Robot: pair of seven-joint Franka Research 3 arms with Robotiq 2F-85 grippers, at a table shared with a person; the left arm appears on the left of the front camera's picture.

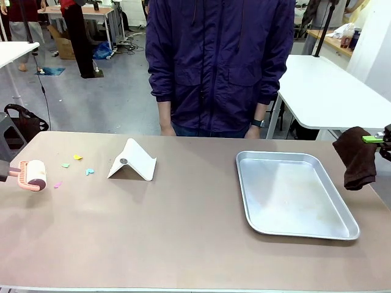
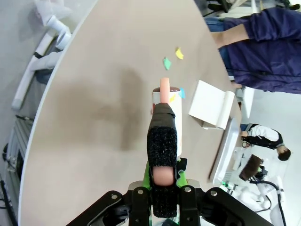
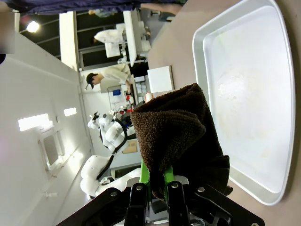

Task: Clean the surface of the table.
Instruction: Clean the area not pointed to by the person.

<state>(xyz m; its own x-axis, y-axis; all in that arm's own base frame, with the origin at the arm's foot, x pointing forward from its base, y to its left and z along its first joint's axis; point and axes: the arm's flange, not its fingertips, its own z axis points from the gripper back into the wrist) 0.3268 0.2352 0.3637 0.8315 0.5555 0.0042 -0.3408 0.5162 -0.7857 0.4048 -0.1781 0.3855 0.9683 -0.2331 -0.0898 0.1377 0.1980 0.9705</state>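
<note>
Left gripper (image 2: 164, 178) holds lint roller (image 1: 35, 173) low over the table (image 1: 183, 232).

No words, numbers, labels, brand marks or signs can be read on anything in these views.

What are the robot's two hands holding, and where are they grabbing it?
The left gripper pinches the lint roller by its pink handle. The right gripper pinches the brown cloth by its upper end.
</note>
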